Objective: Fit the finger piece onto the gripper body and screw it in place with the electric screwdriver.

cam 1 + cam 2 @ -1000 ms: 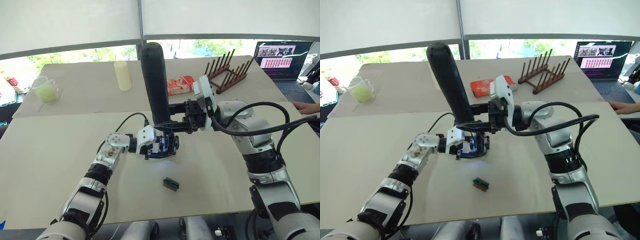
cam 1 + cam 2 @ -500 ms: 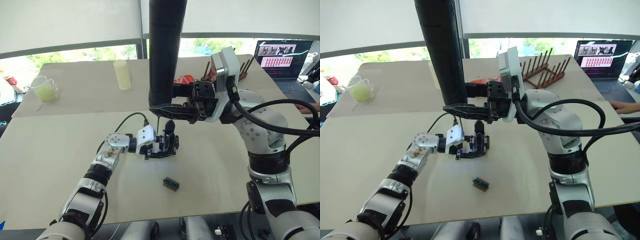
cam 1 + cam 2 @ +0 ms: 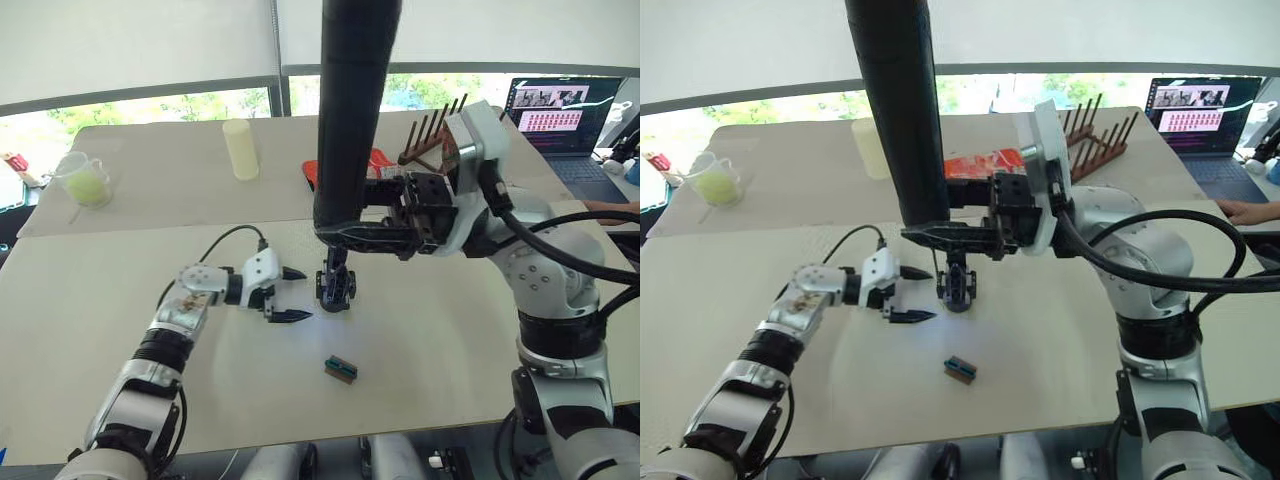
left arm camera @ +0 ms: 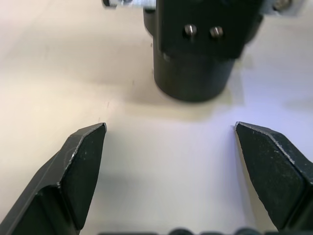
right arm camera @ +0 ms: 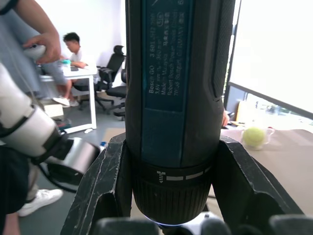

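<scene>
Bright, even daylight enters from windows [image 3: 150, 105] along the far side, their glass washed out to pale glare. The table [image 3: 90, 330] carries only soft, faint shadows (none hard-edged). The left wrist view is softly blurred up close.

The counter [image 3: 120, 370] carries the gripper body [image 3: 334, 287] upright near its middle. A small green-brown block [image 3: 341, 368] lies near the gripper body. Well beyond it sit a cup [image 3: 88, 180] and rack [image 3: 440, 138].

Electric screwdriver [image 5: 178, 88]: dark navy barrel w/ a smooth satin panel, matt rubbery-looking sides, ribbed collar at frame bottom. Gripper body [image 4: 193, 46] is matt black, looks plastic, w/ two shiny metal screw heads; left gripper [image 4: 171, 147] fingers matt black, finely grainy. Table [image 3: 450, 330] pale beige, matt & smooth; dish rack [image 3: 440, 140] upper right looks like reddish-brown wood.
</scene>
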Action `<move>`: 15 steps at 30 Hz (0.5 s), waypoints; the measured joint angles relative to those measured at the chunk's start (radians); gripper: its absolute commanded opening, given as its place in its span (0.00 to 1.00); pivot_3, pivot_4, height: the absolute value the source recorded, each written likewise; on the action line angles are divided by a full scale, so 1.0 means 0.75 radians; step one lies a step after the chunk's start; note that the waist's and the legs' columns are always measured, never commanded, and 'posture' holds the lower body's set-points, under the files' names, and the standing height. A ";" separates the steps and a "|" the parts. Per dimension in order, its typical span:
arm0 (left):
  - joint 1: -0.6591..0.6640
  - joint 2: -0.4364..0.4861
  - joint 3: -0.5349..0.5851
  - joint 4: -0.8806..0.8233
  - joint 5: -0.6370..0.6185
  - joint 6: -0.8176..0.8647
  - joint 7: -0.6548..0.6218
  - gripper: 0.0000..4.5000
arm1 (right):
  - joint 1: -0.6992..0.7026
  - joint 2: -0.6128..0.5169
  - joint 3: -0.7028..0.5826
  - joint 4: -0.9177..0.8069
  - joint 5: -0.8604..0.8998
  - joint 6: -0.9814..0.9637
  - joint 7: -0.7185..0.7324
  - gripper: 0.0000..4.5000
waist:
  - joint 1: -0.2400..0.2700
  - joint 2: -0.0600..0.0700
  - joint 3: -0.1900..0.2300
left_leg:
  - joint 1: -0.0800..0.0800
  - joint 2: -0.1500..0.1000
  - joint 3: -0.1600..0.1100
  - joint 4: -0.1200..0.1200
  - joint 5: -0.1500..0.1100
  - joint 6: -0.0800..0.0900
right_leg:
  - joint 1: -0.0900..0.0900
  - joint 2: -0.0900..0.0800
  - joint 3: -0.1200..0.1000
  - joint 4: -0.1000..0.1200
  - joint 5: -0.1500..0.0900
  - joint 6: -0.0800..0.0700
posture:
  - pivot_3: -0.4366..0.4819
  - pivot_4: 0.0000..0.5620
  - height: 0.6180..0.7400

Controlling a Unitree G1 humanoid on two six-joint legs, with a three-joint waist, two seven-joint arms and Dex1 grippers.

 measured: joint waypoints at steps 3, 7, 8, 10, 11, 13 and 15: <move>0.074 0.057 0.002 -0.174 -0.054 0.046 -0.076 1.00 | 0.044 -0.041 -0.014 -0.034 0.049 0.040 0.023 0.42 | 0.006 0.000 0.000 | -0.001 0.000 0.000 0.001 0.000 0.000 | 0.000 -0.001 0.000 -0.002 0.000 0.000 | 0.48 0.27 1.00; 0.163 0.129 0.000 -0.389 -0.114 0.066 -0.166 1.00 | 0.120 -0.079 -0.031 -0.114 0.115 0.066 0.033 0.42 | 0.004 0.000 0.001 | -0.001 0.000 0.000 0.000 0.000 0.000 | 0.000 -0.002 0.000 -0.002 0.000 0.000 | 0.48 0.27 1.00; 0.173 0.136 -0.005 -0.422 -0.121 0.063 -0.182 1.00 | 0.138 -0.079 -0.032 -0.130 0.124 0.066 0.031 0.42 | 0.005 0.000 0.001 | -0.001 0.000 0.000 0.000 0.000 0.000 | 0.000 -0.002 0.000 -0.002 0.000 0.000 | 0.48 0.27 1.00; 0.200 0.147 -0.031 -0.487 -0.123 0.033 -0.218 1.00 | 0.203 -0.086 -0.031 -0.186 0.122 0.059 0.031 0.42 | 0.010 0.000 0.001 | 0.000 0.000 0.000 0.000 0.000 0.000 | 0.001 -0.002 0.000 -0.004 0.000 0.000 | 0.48 0.27 1.00; 0.210 0.147 -0.044 -0.500 -0.122 0.012 -0.229 1.00 | 0.245 -0.088 -0.024 -0.209 0.115 0.053 0.036 0.42 | 0.013 0.000 0.001 | 0.000 0.000 0.000 0.000 0.000 0.000 | 0.000 -0.002 0.000 -0.004 0.000 0.000 | 0.48 0.27 1.00; 0.226 0.144 -0.069 -0.508 -0.118 -0.021 -0.234 1.00 | 0.316 -0.087 -0.003 -0.244 0.070 0.019 0.039 0.42 | 0.016 0.000 0.001 | 0.000 0.000 0.000 0.001 0.000 0.000 | 0.001 -0.002 0.000 -0.004 0.000 0.000 | 0.48 0.27 1.00; 0.240 0.132 -0.088 -0.512 -0.116 -0.059 -0.234 1.00 | 0.363 -0.077 0.034 -0.258 0.003 -0.028 0.035 0.42 | 0.018 0.000 0.001 | 0.000 0.000 0.001 0.001 0.000 0.000 | 0.001 -0.002 0.000 -0.004 0.000 0.000 | 0.48 0.27 1.00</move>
